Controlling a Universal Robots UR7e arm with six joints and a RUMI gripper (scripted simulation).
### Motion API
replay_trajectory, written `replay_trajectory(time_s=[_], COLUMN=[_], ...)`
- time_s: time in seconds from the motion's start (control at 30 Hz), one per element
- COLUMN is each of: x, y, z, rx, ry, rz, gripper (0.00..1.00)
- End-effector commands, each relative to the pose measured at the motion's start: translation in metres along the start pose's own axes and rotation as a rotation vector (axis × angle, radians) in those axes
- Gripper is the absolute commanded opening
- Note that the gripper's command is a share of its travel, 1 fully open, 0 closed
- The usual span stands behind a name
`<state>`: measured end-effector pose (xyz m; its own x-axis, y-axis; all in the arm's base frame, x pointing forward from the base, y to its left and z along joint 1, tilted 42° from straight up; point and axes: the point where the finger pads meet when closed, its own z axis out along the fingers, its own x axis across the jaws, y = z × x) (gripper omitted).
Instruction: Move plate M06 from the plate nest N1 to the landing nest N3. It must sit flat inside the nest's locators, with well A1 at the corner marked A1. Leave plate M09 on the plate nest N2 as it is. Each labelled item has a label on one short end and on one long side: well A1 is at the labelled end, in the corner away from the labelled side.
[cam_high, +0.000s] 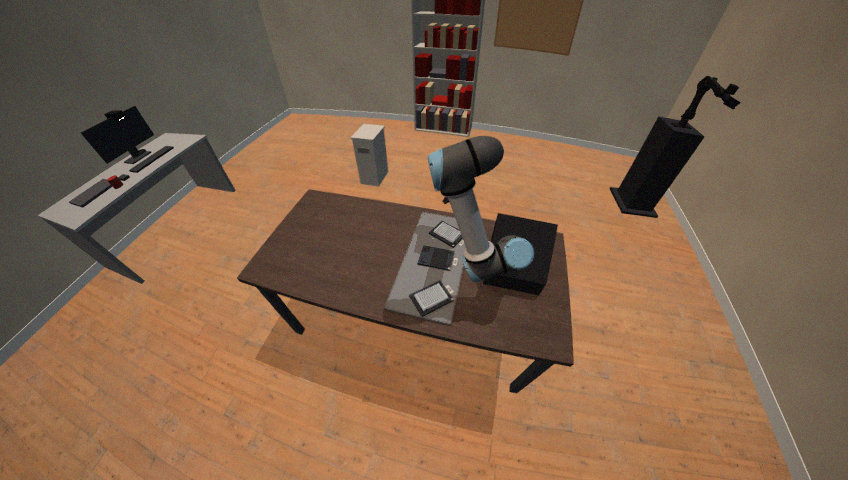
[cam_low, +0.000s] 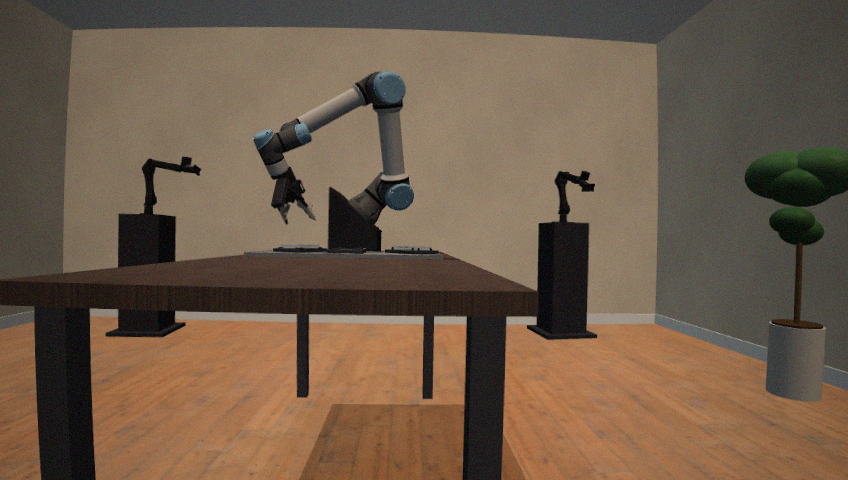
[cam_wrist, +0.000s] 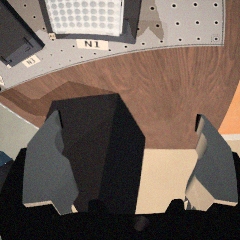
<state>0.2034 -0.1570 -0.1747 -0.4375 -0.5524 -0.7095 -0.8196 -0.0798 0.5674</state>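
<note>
My top view looks down steeply from high up; my exterior view sits low at the table (cam_low: 267, 285) edge, facing the arm (cam_low: 386, 136). Wrist view looks close down. All share the table.

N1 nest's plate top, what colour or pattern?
White grid of round wells in a dark frame; wrist view.
</note>
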Motion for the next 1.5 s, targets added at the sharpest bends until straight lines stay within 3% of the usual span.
replay_trajectory(time_s=[0.0, 0.03, 0.53, 0.6, 1.0, 1.47], x=[-0.003, -0.003, -0.026, -0.026, -0.054, -0.054], y=[-0.015, -0.015, -0.068, -0.068, -0.1, -0.102], z=[0.005, 0.005, 0.011, 0.011, 0.003, 0.006], rx=[0.068, 0.068, 0.355, 0.355, 0.593, 0.599], ry=[0.02, 0.02, 0.076, 0.076, 0.107, 0.108], rz=[0.02, 0.02, 0.074, 0.074, 0.084, 0.084], gripper=[0.82, 0.82, 0.82, 0.82, 0.82, 0.82])
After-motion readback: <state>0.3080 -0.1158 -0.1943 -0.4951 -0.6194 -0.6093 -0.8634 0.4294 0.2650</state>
